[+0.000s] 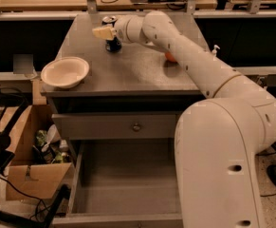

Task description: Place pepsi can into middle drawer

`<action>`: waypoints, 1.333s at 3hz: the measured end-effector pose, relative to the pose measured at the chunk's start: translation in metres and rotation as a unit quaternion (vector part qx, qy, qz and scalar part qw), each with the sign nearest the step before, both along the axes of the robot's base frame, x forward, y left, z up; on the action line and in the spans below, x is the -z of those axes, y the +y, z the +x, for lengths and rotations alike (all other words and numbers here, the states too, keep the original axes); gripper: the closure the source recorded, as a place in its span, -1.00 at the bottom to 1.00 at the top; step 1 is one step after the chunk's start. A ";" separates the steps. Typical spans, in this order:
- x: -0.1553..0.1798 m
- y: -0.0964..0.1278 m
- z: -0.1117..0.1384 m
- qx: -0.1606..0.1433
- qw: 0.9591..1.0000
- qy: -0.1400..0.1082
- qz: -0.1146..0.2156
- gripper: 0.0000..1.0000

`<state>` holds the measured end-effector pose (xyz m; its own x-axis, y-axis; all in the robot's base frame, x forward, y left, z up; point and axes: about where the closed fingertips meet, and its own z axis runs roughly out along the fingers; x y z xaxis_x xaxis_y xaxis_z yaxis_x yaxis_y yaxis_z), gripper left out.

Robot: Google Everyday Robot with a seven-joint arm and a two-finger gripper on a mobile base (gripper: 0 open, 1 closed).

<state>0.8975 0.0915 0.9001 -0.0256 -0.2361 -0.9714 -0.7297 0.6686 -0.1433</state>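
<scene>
The pepsi can (112, 44) stands upright at the back of the cabinet top (128, 72), dark blue with a silver top. My gripper (103, 32) is at the can's middle, crossing in front of it from the right and hiding part of it. The middle drawer (121, 182) is pulled out below, a wide grey box with a bare flat floor. My arm's large lower segment (218, 165) covers the drawer's right side.
A white bowl (65, 71) sits at the top's front left. An orange fruit (169, 57) shows partly behind my arm on the right. A closed drawer front with a round knob (136, 126) is above the open drawer. A cardboard box (31, 175) of clutter stands on the floor to the left.
</scene>
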 end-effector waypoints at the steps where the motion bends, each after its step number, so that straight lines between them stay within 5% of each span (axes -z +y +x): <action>1: 0.002 0.004 0.000 -0.002 1.000 0.001 0.000 0.44; 2: 0.003 0.007 0.000 -0.004 1.000 0.002 0.000 0.91; 4: -0.025 0.022 0.005 -0.019 1.000 -0.004 0.013 1.00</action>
